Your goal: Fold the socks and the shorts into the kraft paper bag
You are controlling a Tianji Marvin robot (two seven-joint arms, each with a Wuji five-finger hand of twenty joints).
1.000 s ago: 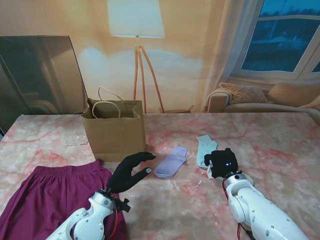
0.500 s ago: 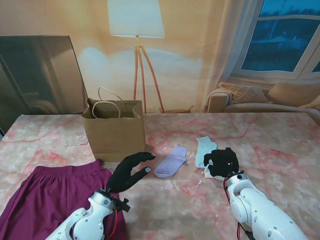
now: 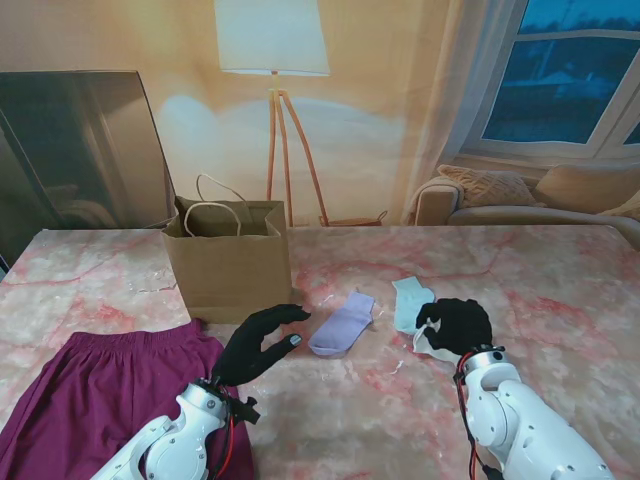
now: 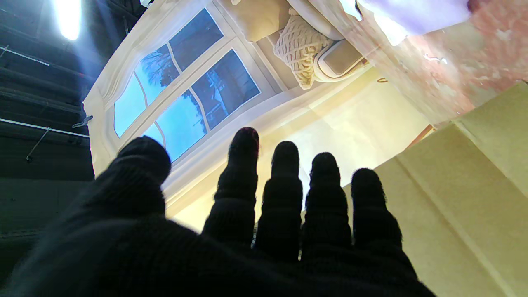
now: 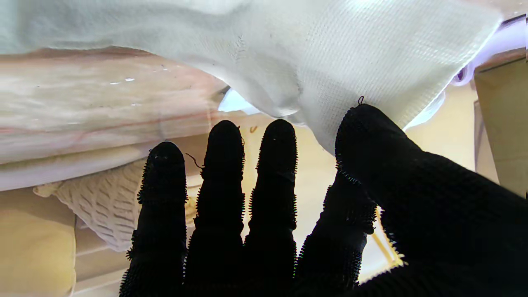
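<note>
we work on a pink marbled bench [image 3: 560,270] in a living room, a floor lamp and sofa behind it and a dusk window to the right.

farthest left, the maroon shorts [image 3: 100,400] lie spread flat at the near left corner, unfolded, with our left arm crossing their near edge. beyond them the kraft paper bag [image 3: 228,262] stands upright and open-mouthed. our left robot hand [image 3: 258,342] hovers just in front of the bag, fingers apart and gently curled, holding nothing; its wrist view shows the bag wall right beside the fingers [image 4: 284,194].

next comes the lilac sock [image 3: 343,324], lying flat, its long axis running from near-left to far-right, just beside the left fingertips. right of it lies the pale blue sock [image 3: 408,300], its long axis running away from us, its near end just left of our right robot hand [image 3: 458,326]. in the right wrist view the thumb lies over white fabric, the other fingers straight and spread; we cannot tell whether a pinch is made.

we judge that the coming fold turns on this: the blue sock stretches away from the right robot hand, so the near end would travel along that axis toward the far end. the right robot hand is plainly the nearer one.
</note>
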